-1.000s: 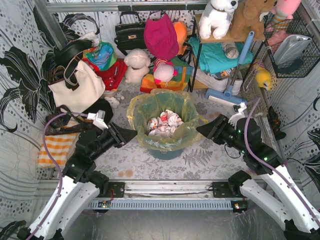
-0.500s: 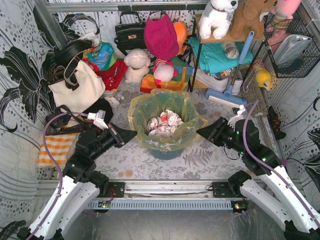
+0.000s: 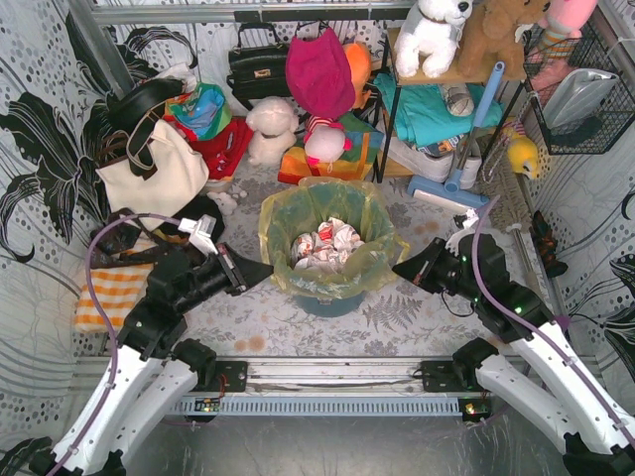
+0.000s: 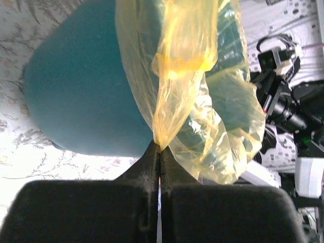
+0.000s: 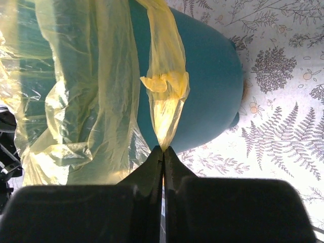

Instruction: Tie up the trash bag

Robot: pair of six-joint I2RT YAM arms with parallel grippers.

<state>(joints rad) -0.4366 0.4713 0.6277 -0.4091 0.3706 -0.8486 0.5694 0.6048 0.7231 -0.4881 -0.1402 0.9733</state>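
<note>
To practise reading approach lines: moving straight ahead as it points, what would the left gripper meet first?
The trash bag fold that the left gripper is shut on, then probably the side of the teal bin behind it; depth is unclear.

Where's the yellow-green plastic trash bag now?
The translucent yellow-green plastic trash bag lines the round teal plastic bin mid-table in the top view, pinched on either side by the left gripper and right gripper.

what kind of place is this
Probably a mock household corner for robot trials: a bin lined with a trash bag, a handbag and stuffed toys behind it.
</note>
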